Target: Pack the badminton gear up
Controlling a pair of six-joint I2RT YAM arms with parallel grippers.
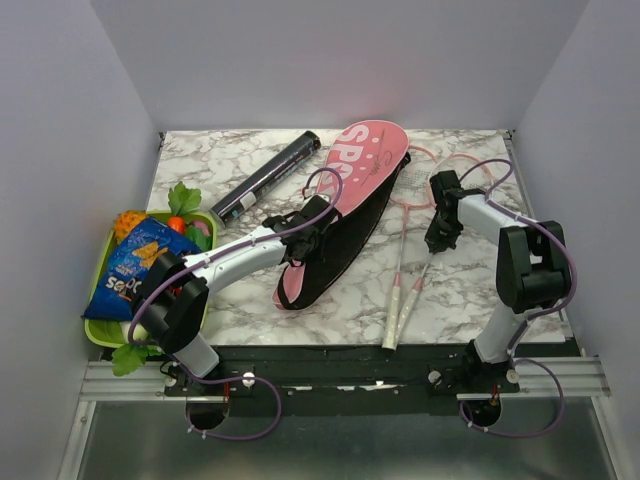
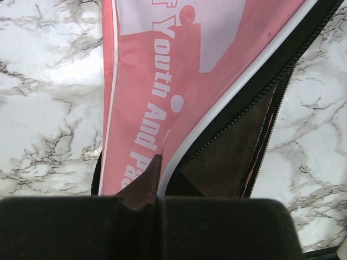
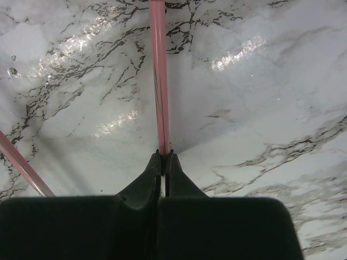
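A pink racket-shaped fabric bag (image 1: 365, 165) lettered "SP" in white is seen lying near the middle of the white marble-patterned table (image 1: 250, 300). Its broad head is turned toward the far edge and its narrow end toward the near edge. The zip is undone along one side, and the dark lining is exposed beneath the pink top panel. In the left wrist view the panel (image 2: 179, 76) is shown to carry white lettering and white piping beside the black zip.

The left gripper (image 1: 305, 240) is set over the bag's narrow half. Its fingers (image 2: 157, 162) are pressed together on a fold of the pink panel's edge, so the bag's wide part lies beyond the fingertips, toward the far edge.

Two slim rackets (image 1: 405, 290) with white handles and pale pink frames are laid just to the right of the bag, handles toward the near edge. The right gripper (image 1: 437, 238) is closed on the thin pink shaft (image 3: 159, 81) of one racket, which runs straight away from the fingertips (image 3: 164, 157). The other racket's shaft (image 3: 21, 165) is seen at the lower left of that view, apart from the fingers.

A long black tube (image 1: 265, 180) lies slanted near the far-left corner.
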